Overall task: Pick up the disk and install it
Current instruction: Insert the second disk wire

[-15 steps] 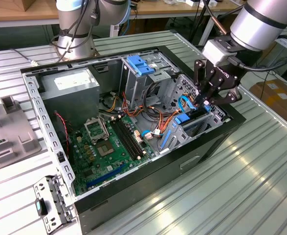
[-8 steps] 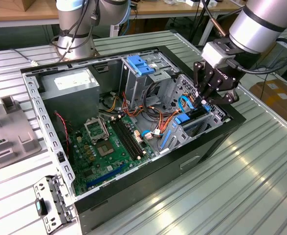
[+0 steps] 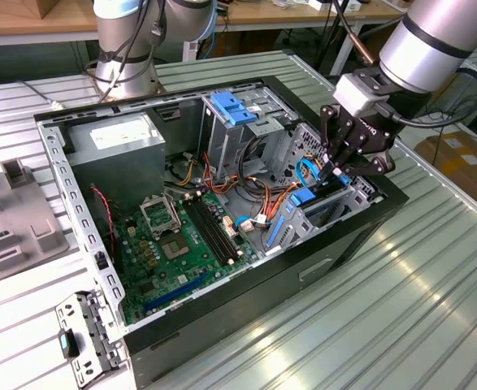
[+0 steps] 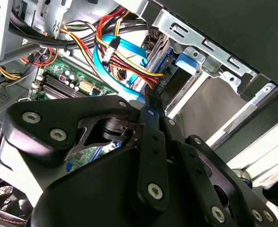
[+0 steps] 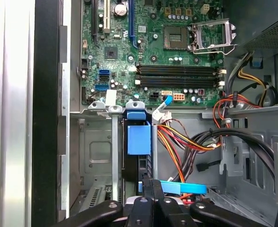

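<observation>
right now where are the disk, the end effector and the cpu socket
disk (image 5: 139, 140), first wrist view, on its blue carrier face in the bay
end effector (image 3: 340, 168), exterior view, between its fingertips
cpu socket (image 5: 210, 34), first wrist view, on its metal frame

Exterior view: high, oblique, well back, over the open computer case (image 3: 222, 219). Both wrist views sit close inside it, looking past the hand (image 5: 150, 187); all share the motherboard (image 5: 167, 47) and cables.

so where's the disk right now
The disk stands on edge in the metal bay by the case's front wall, just below the gripper, at the exterior view's right.
</observation>
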`<move>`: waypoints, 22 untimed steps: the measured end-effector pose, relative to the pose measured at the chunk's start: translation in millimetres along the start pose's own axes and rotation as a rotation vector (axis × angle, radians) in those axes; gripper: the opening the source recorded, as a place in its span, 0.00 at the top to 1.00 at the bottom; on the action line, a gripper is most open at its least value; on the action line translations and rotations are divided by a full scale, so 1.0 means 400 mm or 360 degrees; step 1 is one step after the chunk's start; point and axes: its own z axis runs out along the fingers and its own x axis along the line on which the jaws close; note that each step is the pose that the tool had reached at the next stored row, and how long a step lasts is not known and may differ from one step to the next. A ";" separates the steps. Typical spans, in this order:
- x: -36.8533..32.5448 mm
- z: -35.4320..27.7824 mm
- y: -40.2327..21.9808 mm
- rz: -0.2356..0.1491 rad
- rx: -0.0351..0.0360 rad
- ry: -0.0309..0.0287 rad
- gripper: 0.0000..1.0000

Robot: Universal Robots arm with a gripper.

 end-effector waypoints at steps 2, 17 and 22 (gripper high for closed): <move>0.002 0.002 0.000 0.0000 0.0000 -0.00025 0.89; 0.001 -0.039 -0.042 -0.0002 -0.0003 -0.00313 0.89; -0.001 -0.060 -0.065 -0.0002 -0.0006 -0.00447 0.89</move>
